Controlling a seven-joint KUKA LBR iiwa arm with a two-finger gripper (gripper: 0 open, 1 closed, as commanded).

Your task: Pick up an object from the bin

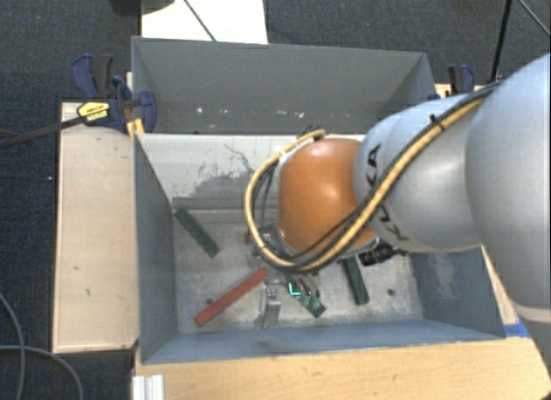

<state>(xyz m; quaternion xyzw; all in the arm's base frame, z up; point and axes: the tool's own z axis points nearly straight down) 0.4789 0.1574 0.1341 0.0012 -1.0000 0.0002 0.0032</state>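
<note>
My gripper (272, 306) reaches down near the bin's front wall, just below the orange wrist cover. A long red-brown stick (231, 296) lies slanted on the floor to its left, its upper end close to the gripper. A small green piece (310, 301) lies right beside the gripper on its right. A dark green bar (354, 281) lies further right, partly under the arm.
Another dark green bar (196, 231) lies slanted at the left of the bin floor. The arm and its orange cover hide the middle and right of the bin.
</note>
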